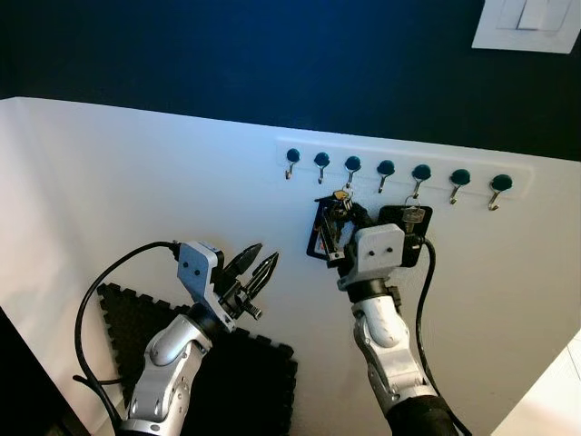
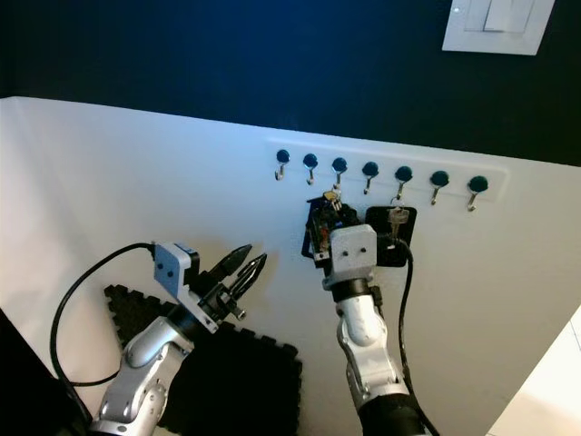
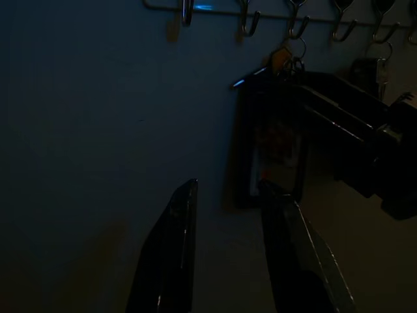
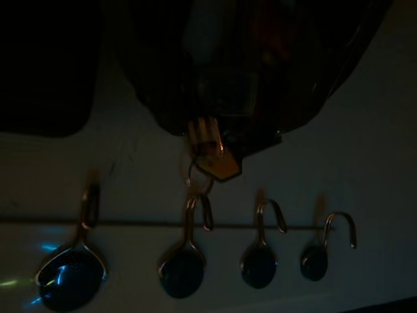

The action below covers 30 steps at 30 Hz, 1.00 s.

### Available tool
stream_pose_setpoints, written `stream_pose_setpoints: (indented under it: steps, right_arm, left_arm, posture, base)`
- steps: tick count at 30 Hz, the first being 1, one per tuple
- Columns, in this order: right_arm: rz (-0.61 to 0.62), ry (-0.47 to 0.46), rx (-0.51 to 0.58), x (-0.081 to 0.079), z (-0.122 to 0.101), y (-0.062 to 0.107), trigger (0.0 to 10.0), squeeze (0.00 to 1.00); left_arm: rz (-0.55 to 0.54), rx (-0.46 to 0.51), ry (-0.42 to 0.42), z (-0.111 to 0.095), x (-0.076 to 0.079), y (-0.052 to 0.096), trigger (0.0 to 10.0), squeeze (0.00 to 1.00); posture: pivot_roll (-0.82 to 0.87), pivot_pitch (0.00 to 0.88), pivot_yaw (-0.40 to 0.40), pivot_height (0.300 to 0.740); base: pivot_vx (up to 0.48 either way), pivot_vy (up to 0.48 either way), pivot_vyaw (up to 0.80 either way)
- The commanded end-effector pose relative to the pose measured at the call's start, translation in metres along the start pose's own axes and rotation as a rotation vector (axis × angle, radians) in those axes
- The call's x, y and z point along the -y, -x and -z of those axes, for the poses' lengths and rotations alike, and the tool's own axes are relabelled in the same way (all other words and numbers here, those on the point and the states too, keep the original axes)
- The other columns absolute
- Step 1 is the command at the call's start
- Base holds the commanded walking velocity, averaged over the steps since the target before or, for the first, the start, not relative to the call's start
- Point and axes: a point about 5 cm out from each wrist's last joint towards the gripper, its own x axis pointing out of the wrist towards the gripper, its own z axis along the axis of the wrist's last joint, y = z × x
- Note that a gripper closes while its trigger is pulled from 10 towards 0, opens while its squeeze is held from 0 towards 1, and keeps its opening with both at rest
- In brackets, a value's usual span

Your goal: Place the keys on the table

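Inspector: Head view?
Onlooker: Brass keys on a ring with a dark tag hang from the white rail of teal-knobbed hooks; the right gripper is up against them, to lift them off I'd judge; whether its jaws are clenched I cannot tell.
Inspector: Wrist views?
Onlooker: Left gripper waits nearby, jaws released. The ring is on its hook.

We count seven dark teal round-capped metal hooks on the white rail, two hanging key bunches, possibly more in the gloom, one black foam floor mat, one white wall switch.
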Motion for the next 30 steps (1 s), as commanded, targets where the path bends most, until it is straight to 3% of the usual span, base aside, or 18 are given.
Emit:
stream_pose_setpoints:
  steps: [1, 5, 6, 7, 9, 10, 11, 21, 22, 30]
  right_arm:
    - [0.003, 0.010, -0.034, 0.001, 0.005, 0.000, 10.0, 0.00]
    - [-0.002, 0.009, -0.025, 0.001, 0.004, -0.001, 10.0, 0.00]
    - [-0.006, 0.005, -0.021, 0.001, 0.004, -0.001, 8.3, 0.00]
    - [-0.006, 0.005, -0.021, 0.001, 0.004, -0.001, 8.3, 0.00]
    - [-0.013, -0.011, -0.022, 0.000, 0.004, -0.001, 1.3, 0.00]
    - [-0.013, -0.011, -0.022, 0.000, 0.004, -0.001, 1.3, 0.00]
    - [-0.013, -0.018, -0.020, -0.001, 0.004, 0.000, 0.0, 0.00]
    - [-0.012, -0.024, 0.001, -0.002, 0.000, 0.000, 0.0, 0.00]
    - [-0.010, -0.022, 0.012, -0.001, -0.002, 0.000, 0.8, 0.00]
    - [0.000, -0.016, 0.051, 0.001, -0.008, 0.000, 0.8, 0.00]
  left_arm:
    - [-0.006, -0.007, -0.012, 0.001, -0.001, 0.003, 10.0, 0.00]
    - [-0.007, -0.006, -0.014, 0.000, -0.001, 0.002, 10.0, 0.00]
    - [-0.007, -0.006, -0.014, 0.000, -0.002, 0.002, 10.0, 0.00]
    - [-0.007, -0.006, -0.014, 0.000, -0.002, 0.002, 10.0, 0.00]
    - [-0.010, -0.007, -0.012, 0.001, -0.002, 0.001, 10.0, 0.00]
    - [-0.010, -0.007, -0.012, 0.001, -0.002, 0.001, 10.0, 0.00]
    - [-0.011, -0.007, -0.011, 0.001, -0.002, 0.001, 10.0, 0.00]
    - [-0.012, -0.012, -0.011, 0.001, -0.002, 0.003, 10.0, 0.00]
    - [-0.014, -0.014, -0.013, 0.002, -0.002, 0.003, 10.0, 0.00]
    - [-0.015, -0.015, -0.017, 0.001, -0.003, 0.003, 10.0, 0.00]
  posture:
    - [0.03, 0.078, -0.005, 0.740]
    - [0.03, 0.078, -0.005, 0.740]
    - [0.03, 0.077, -0.003, 0.740]
    - [0.03, 0.077, -0.003, 0.740]
    - [0.03, 0.076, -0.004, 0.740]
    - [0.03, 0.076, -0.004, 0.740]
    - [0.03, 0.076, -0.004, 0.740]
    - [0.03, 0.079, -0.003, 0.740]
    - [0.03, 0.079, -0.002, 0.740]
    - [0.02, 0.079, 0.000, 0.740]
  base:
    - [0.000, 0.000, 0.00]
    - [0.000, 0.000, 0.00]
    - [0.000, 0.000, 0.00]
    - [0.000, 0.000, 0.00]
    - [0.000, 0.000, 0.00]
    - [0.000, 0.000, 0.00]
    - [0.000, 0.000, 0.00]
    - [0.000, 0.000, 0.00]
    - [0.000, 0.000, 0.00]
    - [0.000, 0.000, 0.00]
